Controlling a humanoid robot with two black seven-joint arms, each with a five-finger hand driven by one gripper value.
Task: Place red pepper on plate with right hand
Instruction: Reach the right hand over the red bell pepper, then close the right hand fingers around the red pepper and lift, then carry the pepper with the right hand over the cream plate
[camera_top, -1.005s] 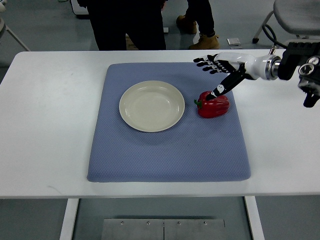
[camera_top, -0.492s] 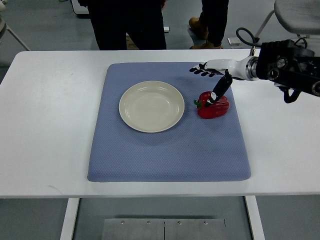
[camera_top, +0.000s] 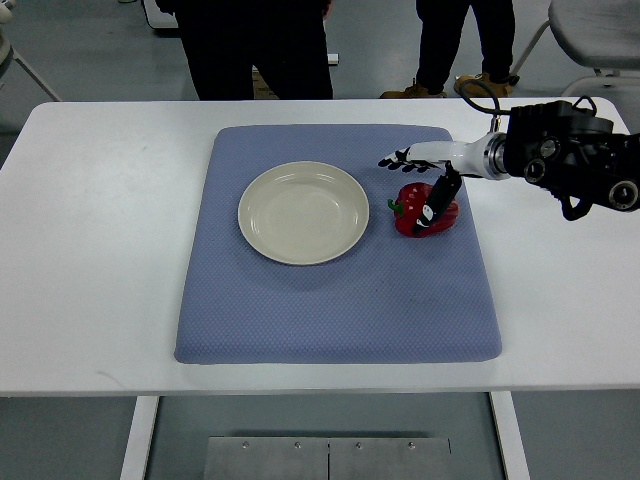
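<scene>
Landmark: we take the plate (camera_top: 303, 212), cream and round, as our reference; it sits on the blue mat (camera_top: 338, 300), left of the mat's middle, and we see nothing on it

Red pepper (camera_top: 426, 210): it lies on the mat just right of the plate, apart from its rim, with the green stem pointing toward the plate; part of its top is covered by the thumb

Right hand (camera_top: 425, 175): it comes in from the right of the plate, over the pepper; the four fingers (camera_top: 398, 158) reach out flat and spread beyond the pepper's far side, while the dark thumb (camera_top: 436, 200) points down onto the pepper's top

Grip: we see the hand wide and not closed around the pepper; whether the thumb tip truly touches the skin or only overlaps it from this steep angle we cannot tell

Right forearm (camera_top: 570, 165): a bulky black housing with a cable loop, well right of the plate over the white table (camera_top: 90, 250); its detail is hard for us to make out

Left arm: we find none of it left of the plate

People: beyond the table's far edge from the plate stand dark-trousered legs (camera_top: 255, 45), cut off by the top edge; only the lower bodies and two tan boots show

Chair (camera_top: 590, 30): far right of the plate, past the table, cut off by the picture corner
</scene>
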